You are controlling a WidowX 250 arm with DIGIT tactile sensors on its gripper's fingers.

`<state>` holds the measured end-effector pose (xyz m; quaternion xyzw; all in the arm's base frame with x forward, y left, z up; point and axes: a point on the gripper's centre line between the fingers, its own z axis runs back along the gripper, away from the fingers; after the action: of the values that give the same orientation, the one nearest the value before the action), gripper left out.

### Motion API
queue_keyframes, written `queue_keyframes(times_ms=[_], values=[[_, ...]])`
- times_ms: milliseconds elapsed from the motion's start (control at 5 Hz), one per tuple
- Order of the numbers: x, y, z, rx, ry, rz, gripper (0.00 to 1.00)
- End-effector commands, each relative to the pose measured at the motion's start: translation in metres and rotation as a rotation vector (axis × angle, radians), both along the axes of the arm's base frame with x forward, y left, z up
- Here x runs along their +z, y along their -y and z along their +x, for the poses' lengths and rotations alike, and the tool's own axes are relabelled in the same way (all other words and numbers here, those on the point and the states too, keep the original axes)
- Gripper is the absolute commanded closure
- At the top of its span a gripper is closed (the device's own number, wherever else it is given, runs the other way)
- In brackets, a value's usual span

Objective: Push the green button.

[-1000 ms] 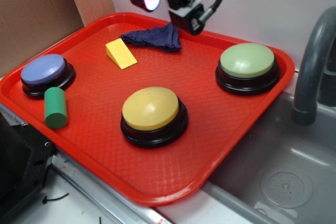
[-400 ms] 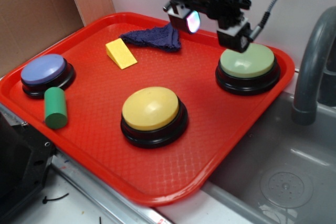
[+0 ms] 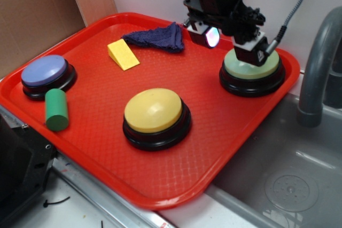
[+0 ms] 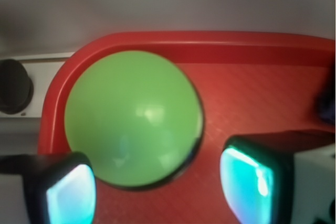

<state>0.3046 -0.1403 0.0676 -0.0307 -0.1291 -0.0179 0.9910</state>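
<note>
Since a second ago the gripper (image 3: pixel 235 44) has swung from above the dark blue cloth (image 3: pixel 156 38) across the tray's back edge and come down over the green button (image 3: pixel 263 69), which has not shifted from the tray's far right corner. Nearest the camera lies the red tray's (image 3: pixel 160 185) front rim; then, well to the left of the fingers, the small green cylinder (image 3: pixel 56 109) lying beside the blue-purple button (image 3: pixel 44 72), and the yellow button (image 3: pixel 154 111) in front of the fingers and well apart from them. Farther back, the yellow wedge (image 3: pixel 123 54) and the cloth lie to the fingers' left. In the wrist view the fingers (image 4: pixel 71 195) stand apart, their glowing teal pads at either lower corner, with the green dome (image 4: pixel 134 116) lying between and just beyond them; whether they touch it cannot be told. A grey faucet (image 3: pixel 320 62) rises to the right over the sink (image 3: pixel 288 180). No readable writing or brand shows anywhere.
</note>
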Motion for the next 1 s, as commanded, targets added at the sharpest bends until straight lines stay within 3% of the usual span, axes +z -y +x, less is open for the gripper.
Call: queue_keyframes(times_ms=[0, 400, 800], values=[[0.002, 0.006, 0.021, -0.049, 0.01, -0.006, 0.0], [-0.004, 0.009, 0.026, -0.084, -0.013, -0.009, 0.0], [0.035, 0.0, 0.008, -0.036, 0.055, 0.019, 0.0]])
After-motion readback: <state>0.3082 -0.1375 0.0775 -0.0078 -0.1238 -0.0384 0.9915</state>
